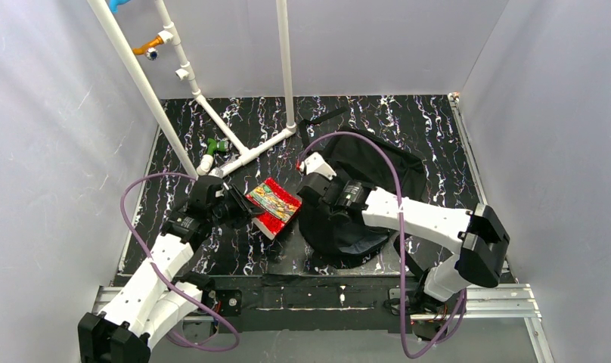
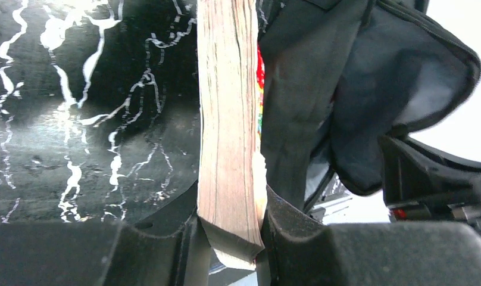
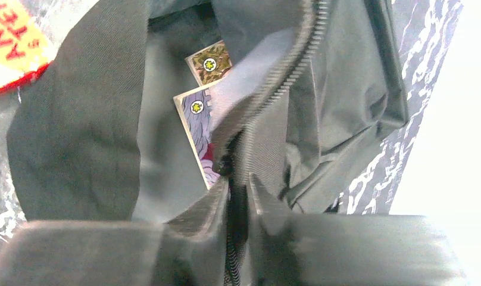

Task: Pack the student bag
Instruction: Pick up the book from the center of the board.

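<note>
Black soft fabric student bag slumps on marbled counter; my right jaws pinch its toothed zipper edge, my left jaws clamp thick red-covered book beside the opening.

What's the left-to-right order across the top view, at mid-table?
left tool → book → right tool → bag. The bag's left edge lies at the right tool, and the rest spreads to the right of it.
</note>
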